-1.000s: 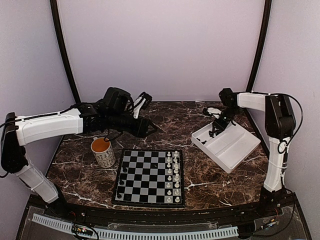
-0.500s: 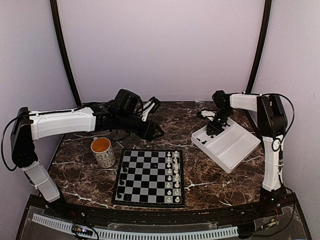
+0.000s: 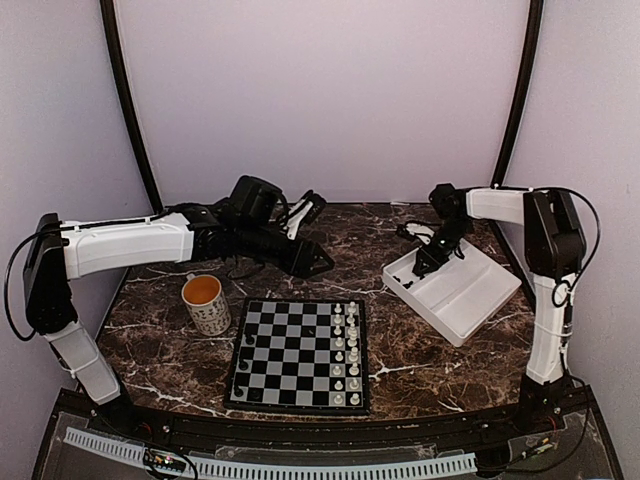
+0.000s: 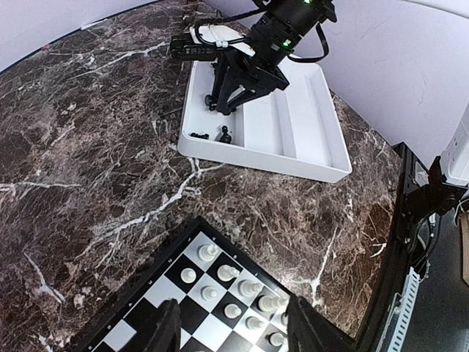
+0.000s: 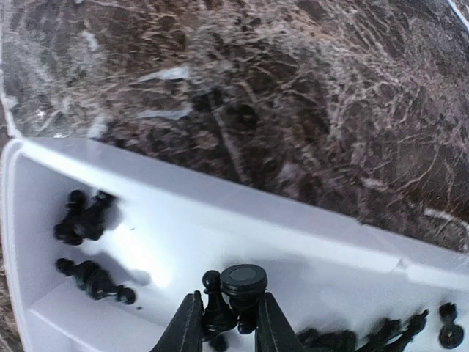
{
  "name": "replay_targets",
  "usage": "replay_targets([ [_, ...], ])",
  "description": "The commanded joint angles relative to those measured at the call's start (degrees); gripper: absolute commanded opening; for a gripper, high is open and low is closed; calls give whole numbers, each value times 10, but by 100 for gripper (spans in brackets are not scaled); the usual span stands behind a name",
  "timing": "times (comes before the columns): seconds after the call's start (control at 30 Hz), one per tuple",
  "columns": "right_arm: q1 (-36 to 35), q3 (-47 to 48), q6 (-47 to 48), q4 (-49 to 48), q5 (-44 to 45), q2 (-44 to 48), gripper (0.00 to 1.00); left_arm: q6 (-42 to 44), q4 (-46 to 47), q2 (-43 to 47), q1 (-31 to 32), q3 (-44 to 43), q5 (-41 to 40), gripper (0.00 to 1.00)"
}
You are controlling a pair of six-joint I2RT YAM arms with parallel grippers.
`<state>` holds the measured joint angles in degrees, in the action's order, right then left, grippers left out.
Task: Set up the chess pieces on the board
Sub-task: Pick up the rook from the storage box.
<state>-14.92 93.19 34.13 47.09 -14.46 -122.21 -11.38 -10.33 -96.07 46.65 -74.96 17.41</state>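
Swung rightward since a second ago, the left gripper (image 3: 312, 262) hovers behind the board (image 3: 300, 352), which lies mid-table; the right gripper (image 3: 427, 260) dips into the far-left corner of the white tray (image 3: 475, 290). Left wrist view: its fingers (image 4: 167, 330) stand well apart, holding nothing, above the board's edge with white pieces (image 4: 249, 287). Right wrist view: the right fingers (image 5: 189, 323) are drawn narrow, pinching upright black chess pieces (image 5: 238, 286) inside the tray; more lie nearby.

Mug (image 3: 206, 303) left of board (image 3: 290, 350), tray (image 3: 470, 297) right; chess pieces (image 5: 84, 218) in tray
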Motion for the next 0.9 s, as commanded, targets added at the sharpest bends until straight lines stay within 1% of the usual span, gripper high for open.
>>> replay_targets([
  [0.0,1,-37,-62,11,-99,80,18,-14,46,6,-1,-3,26,52],
  [0.17,11,-55,-100,5,-150,98,16,-32,70,0,6,1,40,52],
  [0.33,36,-46,-145,-2,-196,81,18,-40,93,-21,20,-11,40,52],
  [0.5,72,-29,-191,-3,-214,47,32,-43,89,-49,34,-47,42,52],
  [0.63,95,-11,-219,8,-283,20,43,-44,89,-61,38,-51,43,52],
  [0.67,98,-7,-221,10,-288,18,43,-45,87,-63,38,-51,43,52],
  [0.73,99,1,-214,12,-269,18,43,-44,81,-65,38,-52,44,52],
  [0.87,99,23,-160,14,-172,22,34,-36,71,-66,38,-53,41,52],
])
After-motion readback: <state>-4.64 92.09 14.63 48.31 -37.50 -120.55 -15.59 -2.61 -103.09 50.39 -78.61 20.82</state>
